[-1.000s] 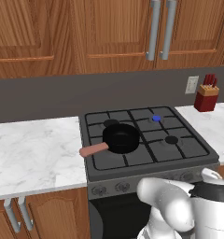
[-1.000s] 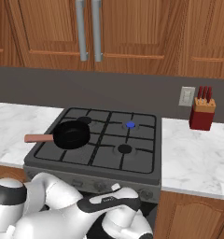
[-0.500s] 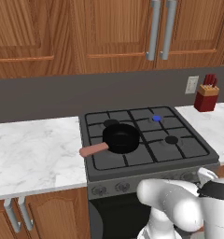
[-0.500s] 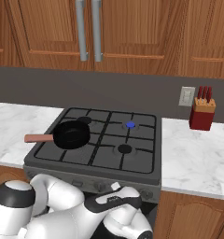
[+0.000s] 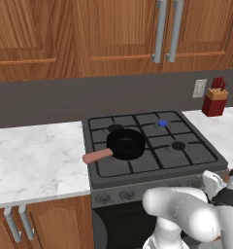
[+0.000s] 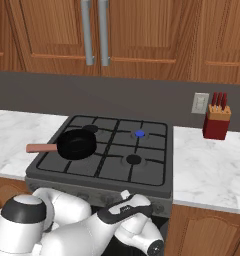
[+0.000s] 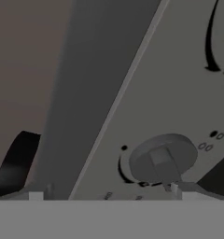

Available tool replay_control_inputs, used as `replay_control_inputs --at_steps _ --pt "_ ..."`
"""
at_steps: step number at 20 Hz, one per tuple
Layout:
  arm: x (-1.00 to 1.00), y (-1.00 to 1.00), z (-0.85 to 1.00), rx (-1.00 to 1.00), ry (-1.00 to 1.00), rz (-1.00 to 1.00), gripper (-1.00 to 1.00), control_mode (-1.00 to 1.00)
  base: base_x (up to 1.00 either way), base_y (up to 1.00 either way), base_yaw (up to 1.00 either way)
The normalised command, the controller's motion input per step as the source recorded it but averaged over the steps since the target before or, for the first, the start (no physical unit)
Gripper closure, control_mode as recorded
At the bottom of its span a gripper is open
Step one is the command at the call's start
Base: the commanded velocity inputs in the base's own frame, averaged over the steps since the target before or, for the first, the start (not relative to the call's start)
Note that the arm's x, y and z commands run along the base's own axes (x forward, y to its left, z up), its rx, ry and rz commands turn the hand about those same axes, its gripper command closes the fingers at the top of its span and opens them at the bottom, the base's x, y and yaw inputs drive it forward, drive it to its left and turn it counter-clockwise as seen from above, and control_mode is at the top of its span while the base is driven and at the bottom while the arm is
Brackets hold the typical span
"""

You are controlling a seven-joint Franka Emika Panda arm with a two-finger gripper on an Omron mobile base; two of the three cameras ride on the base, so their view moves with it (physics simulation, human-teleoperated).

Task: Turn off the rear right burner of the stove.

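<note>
The white marble desk (image 5: 36,155) lies up and to the left of the claw (image 7: 104,193), which works low against the front panel of the dark grey four-burner gas stove (image 5: 152,172). Above the claw on the grates sits a black round pan with a reddish handle (image 5: 124,144). Further back and to the right, the small bright blue rear right burner (image 5: 162,123) shows lit under the black grid grate.

In the hand view, a small round grey knob (image 7: 163,158) sits just ahead of the claw, nearer its right finger tip (image 7: 179,188) than the left. The tips stand apart with nothing between them, so the claw is open.

Judgement: the step in hand is lining up on the knob. To do it well, shift the claw so the knob centres between the tips, confirm it is the one serving the rear right burner, then close squarely before turning. An off-centre grip risks slipping.

A red knife block (image 5: 214,101) stands on the desk, well up and right.
</note>
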Motion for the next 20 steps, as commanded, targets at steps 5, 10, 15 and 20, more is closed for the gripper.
replay_control_inputs --at_steps 5,10,15,20 --pt "0.0 0.0 -0.11 0.01 0.0 0.0 -1.0 -1.0 0.0 0.0 0.0" --pt "0.0 0.01 -0.17 0.0 0.0 0.0 -1.0 -1.0 0.0 0.0 0.0" --pt "0.08 0.07 -0.11 0.0 -0.01 0.0 -1.0 -1.0 0.0 0.0 0.0" --pt "0.12 0.0 -0.1 0.0 0.0 0.0 -1.0 -1.0 0.0 0.0 0.0"
